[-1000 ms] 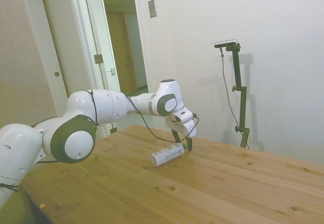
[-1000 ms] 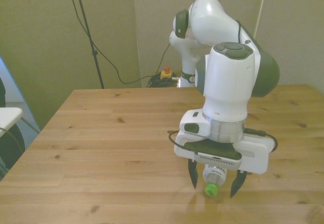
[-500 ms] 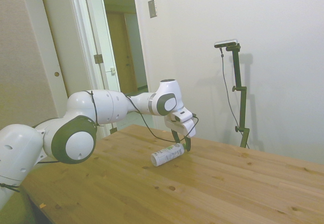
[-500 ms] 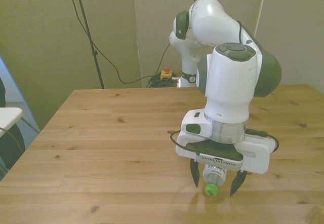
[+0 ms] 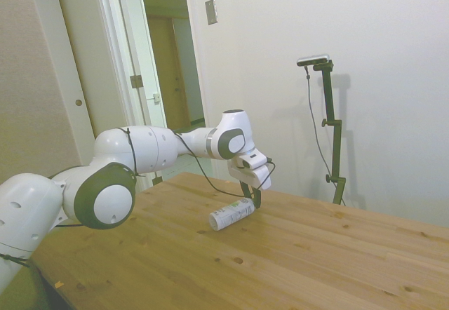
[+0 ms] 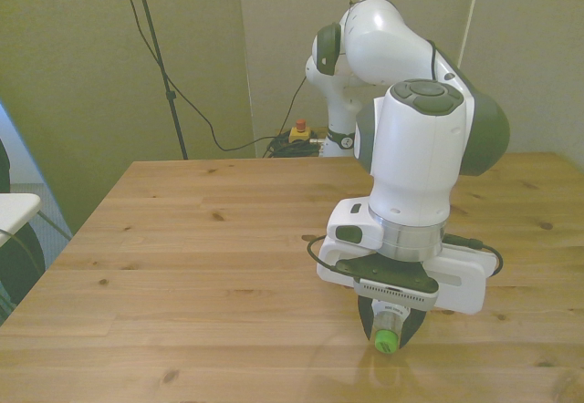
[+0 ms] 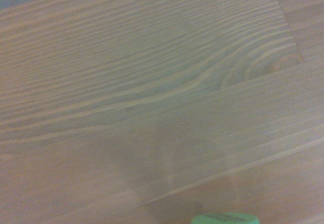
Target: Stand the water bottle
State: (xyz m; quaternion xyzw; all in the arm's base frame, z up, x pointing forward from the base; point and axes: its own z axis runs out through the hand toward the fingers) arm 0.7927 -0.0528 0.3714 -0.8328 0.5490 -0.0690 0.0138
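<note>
There was one bottle, with one green cap, lying on one wooden worktop. One white arm carried one end effector. One doorway and one wall plate showed behind.

The water bottle is lying on its side on the wooden table, a small slim plastic bottle with a white printed label. Its green screw cap is pointing toward the table's near edge in the front view, right of centre.
</note>
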